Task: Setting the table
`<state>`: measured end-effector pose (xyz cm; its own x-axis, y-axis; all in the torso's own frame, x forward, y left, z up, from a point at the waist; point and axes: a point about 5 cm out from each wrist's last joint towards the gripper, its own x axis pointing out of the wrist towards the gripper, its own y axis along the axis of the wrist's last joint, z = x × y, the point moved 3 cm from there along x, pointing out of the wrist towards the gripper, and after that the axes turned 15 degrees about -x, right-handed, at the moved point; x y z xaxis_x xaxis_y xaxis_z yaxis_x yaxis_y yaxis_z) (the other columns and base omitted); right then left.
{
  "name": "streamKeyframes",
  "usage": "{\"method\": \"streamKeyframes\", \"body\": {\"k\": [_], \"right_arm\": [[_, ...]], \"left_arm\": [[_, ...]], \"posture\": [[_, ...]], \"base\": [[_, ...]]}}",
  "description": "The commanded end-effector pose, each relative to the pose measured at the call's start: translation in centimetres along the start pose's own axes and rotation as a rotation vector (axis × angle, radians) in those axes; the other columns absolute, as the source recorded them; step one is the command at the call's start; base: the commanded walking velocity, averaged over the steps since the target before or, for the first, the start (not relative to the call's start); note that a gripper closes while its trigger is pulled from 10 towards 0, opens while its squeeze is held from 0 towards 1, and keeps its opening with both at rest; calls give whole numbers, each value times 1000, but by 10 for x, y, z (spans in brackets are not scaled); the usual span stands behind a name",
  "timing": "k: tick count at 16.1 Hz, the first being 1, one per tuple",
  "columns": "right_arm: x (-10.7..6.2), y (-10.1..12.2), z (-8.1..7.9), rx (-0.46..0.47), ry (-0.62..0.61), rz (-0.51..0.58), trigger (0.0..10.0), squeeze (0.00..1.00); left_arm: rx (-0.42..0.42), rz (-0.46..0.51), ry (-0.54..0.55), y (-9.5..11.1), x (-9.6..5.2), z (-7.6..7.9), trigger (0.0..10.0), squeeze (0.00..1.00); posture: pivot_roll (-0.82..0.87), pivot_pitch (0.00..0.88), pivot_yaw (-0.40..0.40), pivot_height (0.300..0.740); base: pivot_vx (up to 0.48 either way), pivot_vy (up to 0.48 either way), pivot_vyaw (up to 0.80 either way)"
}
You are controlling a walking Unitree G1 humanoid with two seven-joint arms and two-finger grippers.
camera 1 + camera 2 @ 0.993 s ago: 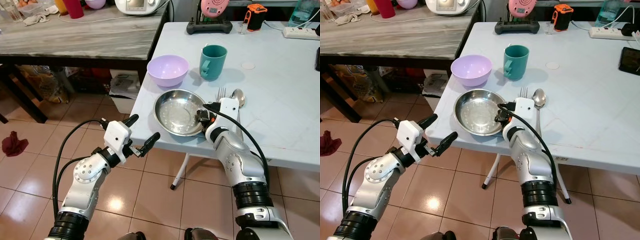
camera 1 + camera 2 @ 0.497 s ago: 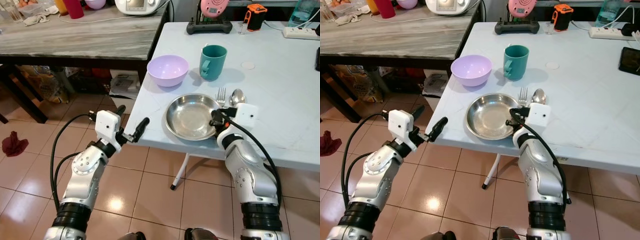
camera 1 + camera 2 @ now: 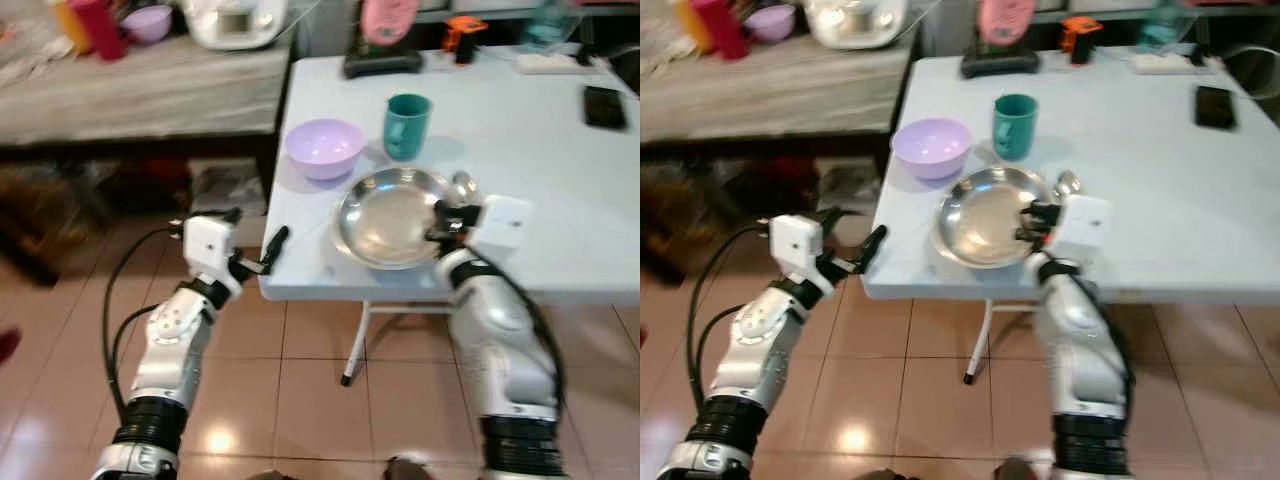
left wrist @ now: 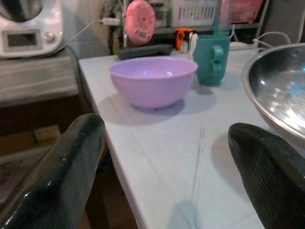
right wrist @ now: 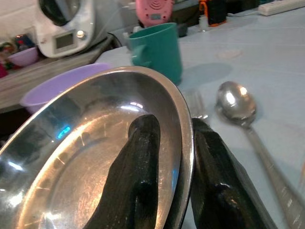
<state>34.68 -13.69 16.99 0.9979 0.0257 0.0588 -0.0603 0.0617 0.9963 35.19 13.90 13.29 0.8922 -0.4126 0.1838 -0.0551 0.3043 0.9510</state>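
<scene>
A steel plate (image 3: 388,214) is held up above the white table (image 3: 540,190) near its front edge. My right gripper (image 3: 441,221) is shut on the plate's right rim, one finger (image 5: 139,167) inside the plate (image 5: 90,162) and one under it. A fork (image 5: 196,103) and a spoon (image 5: 233,103) lie just beyond that rim. Behind the plate stand a purple bowl (image 3: 323,148) and a teal mug (image 3: 407,111). My left gripper (image 3: 254,237) is open and empty, just off the table's left corner. It faces the bowl (image 4: 152,81).
A black phone (image 3: 604,105), a power strip and a black controller (image 3: 375,62) lie at the table's far side. A long counter (image 3: 140,85) with an appliance (image 3: 235,18) stands to the left. Tiled floor (image 3: 300,400) lies below, with the table leg (image 3: 358,340).
My right gripper has lifted the plate and moved it to the right, off the table's edge and up to the fork and spoon. The left gripper has risen toward the table corner. The camera has shifted and blurred.
</scene>
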Motion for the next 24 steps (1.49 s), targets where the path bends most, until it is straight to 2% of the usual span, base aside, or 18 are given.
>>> {"method": "streamKeyframes", "body": {"k": [1,4,13,16,24], "right_arm": [[-2,8,7,-7,-27,37,10000,0],[-2,8,3,1,-26,43,10000,0],[-2,10,2,-7,-34,74,10000,0],[-1,7,0,-7,-27,73,10000,0],[4,6,1,-14,-32,81,10000,0]], "left_arm": [[3,11,-11,1,4,5,10000,0],[-1,17,-11,0,6,8,10000,0],[-24,29,11,-1,13,8,10000,0],[-27,28,13,-3,14,9,10000,0],[-23,42,29,-1,18,7,10000,0]], "posture": [[-269,99,93,740],[-260,84,94,740],[-259,34,103,740],[-259,0,101,740],[-254,0,112,740]], "base": [[0,368,-738],[0,372,-602],[0,375,0],[0,380,738],[0,379,680]]}}
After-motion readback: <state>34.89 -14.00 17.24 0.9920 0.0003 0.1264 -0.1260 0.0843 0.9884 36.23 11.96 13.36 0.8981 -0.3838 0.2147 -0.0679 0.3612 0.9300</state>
